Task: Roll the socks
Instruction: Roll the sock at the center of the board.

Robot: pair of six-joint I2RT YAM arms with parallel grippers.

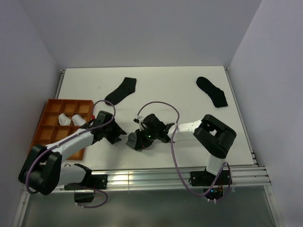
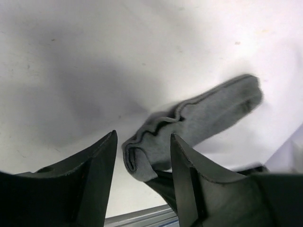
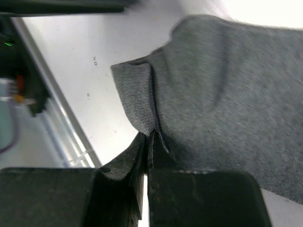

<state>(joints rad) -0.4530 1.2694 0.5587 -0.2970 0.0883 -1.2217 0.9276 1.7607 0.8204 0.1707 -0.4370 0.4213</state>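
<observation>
A grey sock (image 2: 208,113) lies stretched over the white table near the front edge. My right gripper (image 3: 150,136) is shut on a fold of the grey sock (image 3: 222,94) at its cuff end. My left gripper (image 2: 143,135) is open, and the sock lies just beyond its empty fingers (image 2: 102,161). In the top view only the right (image 1: 140,138) gripper is over the sock (image 1: 133,140), with the left gripper just to the left of it. Two dark socks lie flat at the back, one left of centre (image 1: 121,91) and one to the right (image 1: 212,91).
An orange compartment tray (image 1: 49,131) stands at the left with two white rolled socks (image 1: 71,119) in its back cells. A metal rail (image 1: 180,176) runs along the table's near edge, close behind the grippers. Walls enclose the table on three sides.
</observation>
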